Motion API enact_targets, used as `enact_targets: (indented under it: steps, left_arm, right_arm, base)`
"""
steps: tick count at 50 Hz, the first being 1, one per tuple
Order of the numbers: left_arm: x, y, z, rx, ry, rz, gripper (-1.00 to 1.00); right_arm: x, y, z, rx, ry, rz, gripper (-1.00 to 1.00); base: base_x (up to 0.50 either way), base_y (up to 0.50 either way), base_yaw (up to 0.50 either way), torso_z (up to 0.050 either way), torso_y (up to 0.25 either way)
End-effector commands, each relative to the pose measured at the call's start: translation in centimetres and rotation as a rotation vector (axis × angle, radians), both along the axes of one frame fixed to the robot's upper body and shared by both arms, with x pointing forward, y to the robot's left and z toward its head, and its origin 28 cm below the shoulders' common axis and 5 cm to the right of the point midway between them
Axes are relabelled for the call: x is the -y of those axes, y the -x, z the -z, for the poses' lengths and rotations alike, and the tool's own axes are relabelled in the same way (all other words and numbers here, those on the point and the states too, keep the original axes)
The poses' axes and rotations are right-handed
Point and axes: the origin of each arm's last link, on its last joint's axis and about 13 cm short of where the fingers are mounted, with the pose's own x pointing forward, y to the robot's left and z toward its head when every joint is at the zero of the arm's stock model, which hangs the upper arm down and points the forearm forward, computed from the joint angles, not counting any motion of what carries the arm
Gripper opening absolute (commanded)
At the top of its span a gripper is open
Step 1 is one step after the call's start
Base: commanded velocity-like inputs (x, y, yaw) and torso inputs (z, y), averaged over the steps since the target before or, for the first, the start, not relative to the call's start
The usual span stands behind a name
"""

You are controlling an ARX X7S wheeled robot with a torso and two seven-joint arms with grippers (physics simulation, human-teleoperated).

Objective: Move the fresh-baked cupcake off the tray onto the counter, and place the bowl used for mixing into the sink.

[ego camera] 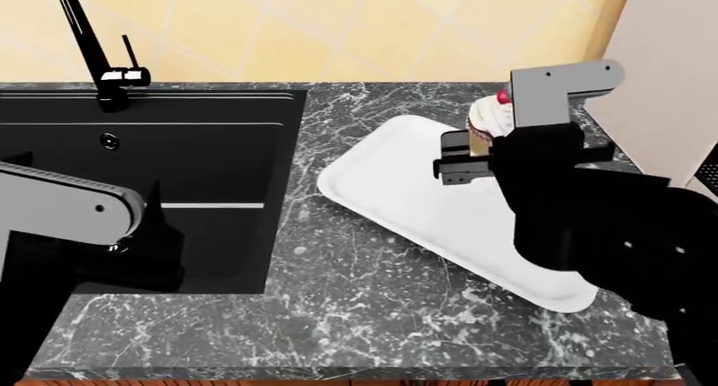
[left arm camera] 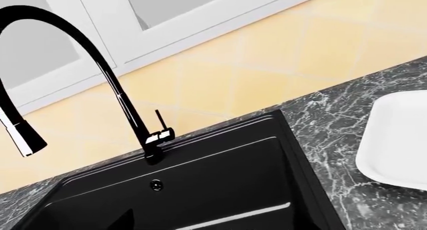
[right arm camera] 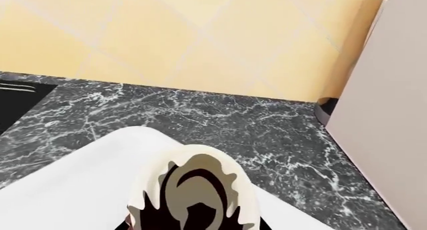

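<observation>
The cupcake [ego camera: 490, 117] is at the tray's [ego camera: 415, 201] far edge, held between the jaws of the right tool [ego camera: 466, 157]. It looks light, with soft frosting that would smear and a paper wrapper that would crush, so I'd hold it low on the ribbed wrapper with a gentle squeeze. The left tool is in sight over the sink [ego camera: 146, 184], and no bowl shows.
</observation>
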Motion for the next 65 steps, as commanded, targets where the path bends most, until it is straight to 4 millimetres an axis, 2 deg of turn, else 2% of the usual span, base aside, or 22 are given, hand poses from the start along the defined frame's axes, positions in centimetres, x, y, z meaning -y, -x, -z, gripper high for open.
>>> enact_targets:
  steps: [1, 65]
  left_arm:
    - [-0.19, 0.06, -0.17, 0.004, -0.004, -0.012, 1.0]
    - [-0.71, 0.09, -0.83, 0.038, -0.004, -0.046, 1.0]
  right_arm:
    - [-0.07, 0.59, -0.32, 0.049, 0.048, -0.033, -1.0]
    - [0.03, 0.68, 0.13, 0.073, 0.072, -0.049, -1.0]
  base:
    - [0.0, 0.35, 0.0, 0.0, 0.0]
    - [0.0, 0.5, 0.0, 0.0, 0.0]
